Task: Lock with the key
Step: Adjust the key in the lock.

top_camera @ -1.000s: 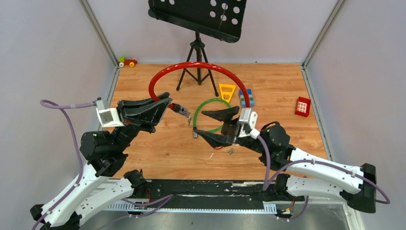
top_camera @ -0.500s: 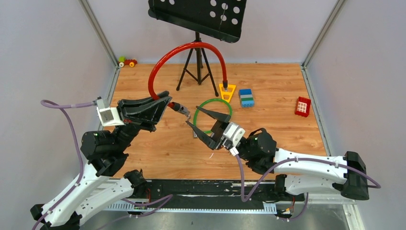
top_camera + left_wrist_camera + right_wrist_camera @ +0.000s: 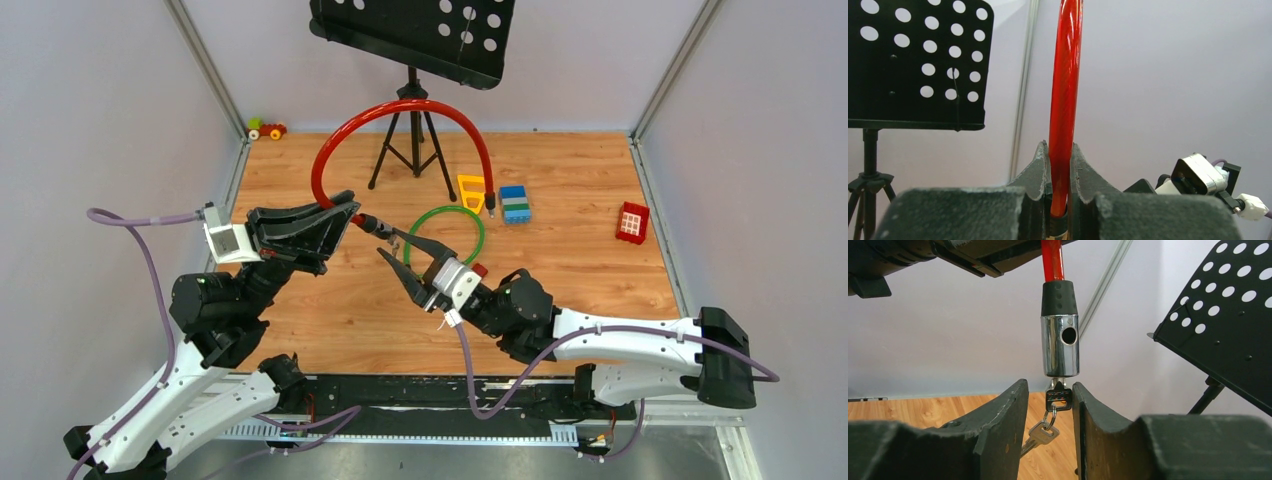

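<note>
A red cable (image 3: 330, 150) arches over the wooden floor. My left gripper (image 3: 350, 212) is shut on it just above its lock end; in the left wrist view the cable (image 3: 1064, 100) is pinched between both fingers (image 3: 1060, 150). The chrome lock cylinder (image 3: 1060, 345) hangs from that end. The key (image 3: 1058, 399), black-headed, sits in the cylinder's bottom, with a spare silver key (image 3: 1040, 436) dangling from its ring. My right gripper (image 3: 1050, 383) is open, its fingers on either side of the key's head, the right finger nearly touching it. From above, the right gripper (image 3: 397, 246) sits at the lock (image 3: 385, 232).
A black music stand (image 3: 415, 35) on a tripod stands at the back. A green cable ring (image 3: 470, 218), yellow triangle (image 3: 472, 187), blue-green block (image 3: 515, 203) and red block (image 3: 631, 221) lie on the floor. A toy car (image 3: 266, 129) sits in the back left corner.
My right arm has swung left up to the lock and its jaws have narrowed around the key. The red cable's free end has shifted. The left gripper has stayed put.
</note>
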Controlling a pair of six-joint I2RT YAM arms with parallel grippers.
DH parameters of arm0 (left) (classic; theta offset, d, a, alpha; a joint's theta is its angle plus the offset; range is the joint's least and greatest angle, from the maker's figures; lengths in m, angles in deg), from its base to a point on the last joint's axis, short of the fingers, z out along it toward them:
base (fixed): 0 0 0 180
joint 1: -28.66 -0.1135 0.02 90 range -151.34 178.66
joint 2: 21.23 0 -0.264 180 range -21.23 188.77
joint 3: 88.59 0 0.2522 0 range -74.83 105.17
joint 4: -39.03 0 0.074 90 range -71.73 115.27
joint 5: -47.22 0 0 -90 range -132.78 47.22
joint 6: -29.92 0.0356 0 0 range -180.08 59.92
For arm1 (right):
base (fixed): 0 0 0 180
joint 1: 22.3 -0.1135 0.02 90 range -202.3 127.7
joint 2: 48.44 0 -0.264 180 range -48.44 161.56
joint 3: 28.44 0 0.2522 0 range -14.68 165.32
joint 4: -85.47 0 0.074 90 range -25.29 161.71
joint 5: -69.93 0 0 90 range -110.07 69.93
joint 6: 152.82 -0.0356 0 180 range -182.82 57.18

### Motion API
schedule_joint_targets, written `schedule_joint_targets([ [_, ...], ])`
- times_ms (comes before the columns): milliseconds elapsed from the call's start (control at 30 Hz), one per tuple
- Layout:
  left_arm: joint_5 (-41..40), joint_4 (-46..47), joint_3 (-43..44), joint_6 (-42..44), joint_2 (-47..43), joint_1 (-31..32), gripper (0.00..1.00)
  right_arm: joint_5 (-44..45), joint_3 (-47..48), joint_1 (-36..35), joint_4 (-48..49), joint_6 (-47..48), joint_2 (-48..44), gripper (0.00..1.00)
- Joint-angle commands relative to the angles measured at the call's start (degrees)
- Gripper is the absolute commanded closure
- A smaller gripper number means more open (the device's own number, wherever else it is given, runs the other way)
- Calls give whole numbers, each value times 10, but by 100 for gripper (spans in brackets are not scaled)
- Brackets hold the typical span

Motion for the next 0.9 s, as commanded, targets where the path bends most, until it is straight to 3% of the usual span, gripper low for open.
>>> schedule_joint_targets([
  [0, -9, 50, 7, -5, -7, 1, 100, 26, 26, -6, 10, 26, 3, 64],
  [200, -9, 49, 7, -7, -6, 1, 100, 24, 22, -9, 7, 30, 0, 80],
  [567, -2, 40, 10, -8, -5, 1, 100, 18, 12, -9, -8, 21, -16, 99],
  [867, 48, 45, 14, -2, 4, 1, 100, -21, 9, -9, -93, -25, -71, 100],
])
